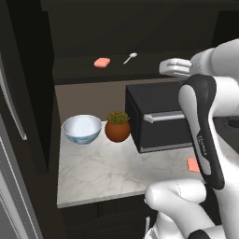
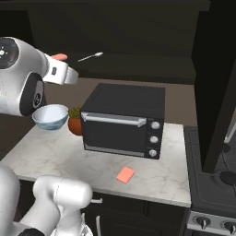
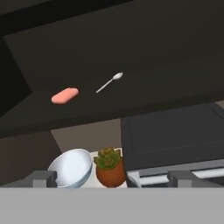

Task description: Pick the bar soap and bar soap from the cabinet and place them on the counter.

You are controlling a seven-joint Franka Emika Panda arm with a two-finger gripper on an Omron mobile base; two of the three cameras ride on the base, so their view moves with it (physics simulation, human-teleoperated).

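You see one flat salmon-pink bar soap [image 1: 101,62] lying on the shelf of the open dark upper cabinet [image 1: 140,28], a small silver spoon [image 1: 130,57] well apart to its right; the second salmon-pink bar soap [image 2: 125,174] lies flat on the white-grey veined marble counter [image 2: 55,154], in front of the black toaster oven [image 2: 123,120]. Your two-finger gripper [image 3: 111,178] hangs with its dark fingertips [image 3: 41,178] wide apart and holding nothing, above the pale blue bowl [image 1: 81,129] and the terracotta potted plant [image 1: 117,126]; it faces the cabinet shelf from a distance.

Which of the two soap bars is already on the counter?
The bar soap lying before the toaster oven; the other bar soap lies in the cabinet.
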